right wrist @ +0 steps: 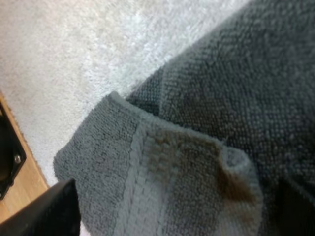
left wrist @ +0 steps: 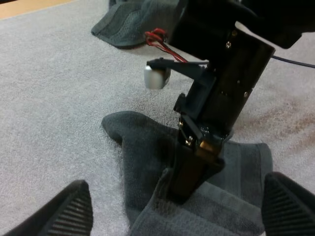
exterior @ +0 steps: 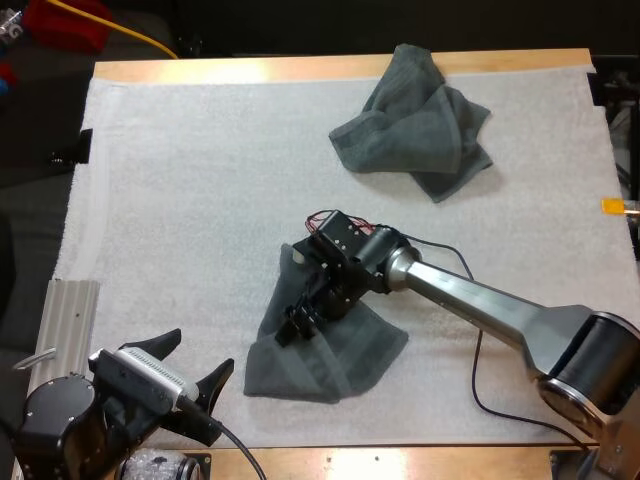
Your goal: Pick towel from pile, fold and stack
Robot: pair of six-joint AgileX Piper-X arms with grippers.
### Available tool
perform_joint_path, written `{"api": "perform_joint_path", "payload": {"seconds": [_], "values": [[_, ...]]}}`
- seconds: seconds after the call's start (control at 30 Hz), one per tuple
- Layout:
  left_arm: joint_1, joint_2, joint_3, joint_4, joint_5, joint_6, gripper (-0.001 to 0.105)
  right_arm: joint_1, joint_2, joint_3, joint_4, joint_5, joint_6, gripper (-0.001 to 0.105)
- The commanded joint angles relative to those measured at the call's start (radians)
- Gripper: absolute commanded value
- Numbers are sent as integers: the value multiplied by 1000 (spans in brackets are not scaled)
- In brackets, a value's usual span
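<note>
One white mat (exterior: 200, 200) covers nearly all of the wooden surface (exterior: 300, 70), and two dark grey-green towels lie on it, well apart. The crumpled towel (exterior: 415, 125) sits heaped toward the far right corner, untouched. The near towel (exterior: 350, 350) lies partly spread close to the near edge, about midway along it. Its longer run reaches from that edge toward the middle of the surface. The right arm (exterior: 480, 300) stretches in from the right edge and sets the right gripper (exterior: 295, 328) down at a slant on the near towel's left half. Seen from its own wrist, its fingers (right wrist: 47, 211) stand wide apart, open, with a doubled-over hemmed corner of the towel between them and nothing clamped yet. The left gripper (exterior: 205, 348) hovers open and empty by the near left corner, pointing toward the near towel, which lies toward the right edge from it. The right arm is plainly the nearer of the two. The towel is directly beneath its gripper, so the coming move looks like a pinch on that corner. Folding appears barely begun, judging from the towel's loose, uneven outline.
</note>
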State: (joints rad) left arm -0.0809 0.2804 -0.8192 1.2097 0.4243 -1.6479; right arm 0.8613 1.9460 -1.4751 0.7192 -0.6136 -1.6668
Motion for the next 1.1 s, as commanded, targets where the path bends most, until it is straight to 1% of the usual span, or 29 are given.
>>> {"api": "perform_joint_path", "payload": {"seconds": [0.0, 0.2, 0.27, 0.4, 0.47, 0.53, 0.57, 0.6, 0.67, 0.7, 0.8, 0.9, 0.97, 1.0, 1.07], "values": [[-3, 3, -6, -2, 6, -7, 68, -3, 11, 1, 3, -22, -13, 77], [-3, 3, -6, -2, 6, -7, 68, -3, 45, 1, 4, -36, 11, 55], [-3, 3, -6, -2, 6, -7, 68, -3, 45, 1, 4, -32, 11, 50], [-3, 3, -6, -2, 6, -7, 68, -3, 45, 1, 2, -12, 11, 45], [-3, 3, -6, -2, 6, -7, 68, -3, 45, 1, 2, 8, 11, 39], [-3, 3, -6, -2, 6, -7, 68, -3, 45, 1, 2, 9, 11, 29], [-3, 3, -6, -2, 6, -7, 68, -3, 45, 1, 2, 9, 11, 20], [-3, 3, -6, -2, 6, -7, 68, -3, 45, 1, 2, 9, 11, 16], [-3, 3, -6, -2, 6, -7, 68, -3, 43, 1, 2, 12, 11, 1], [-3, 3, -6, -2, 6, -7, 68, -3, 42, 1, 2, 15, 11, 0], [-3, 3, -6, -2, 6, -7, 68, -3, 27, 1, 4, 60, 3, 1], [-3, 3, -6, -2, 6, -7, 68, -3, -11, 1, 8, 146, -19, 1], [-3, 3, -6, -2, 6, -7, 68, -3, -58, 1, 15, 222, -67, 1], [-3, 3, -6, -2, 6, -5, 68, -3, -69, 1, 17, 236, -78, 1], [-3, 3, -6, -2, 6, 1, 68, -3, -114, 1, 24, 329, -115, 1]]}}
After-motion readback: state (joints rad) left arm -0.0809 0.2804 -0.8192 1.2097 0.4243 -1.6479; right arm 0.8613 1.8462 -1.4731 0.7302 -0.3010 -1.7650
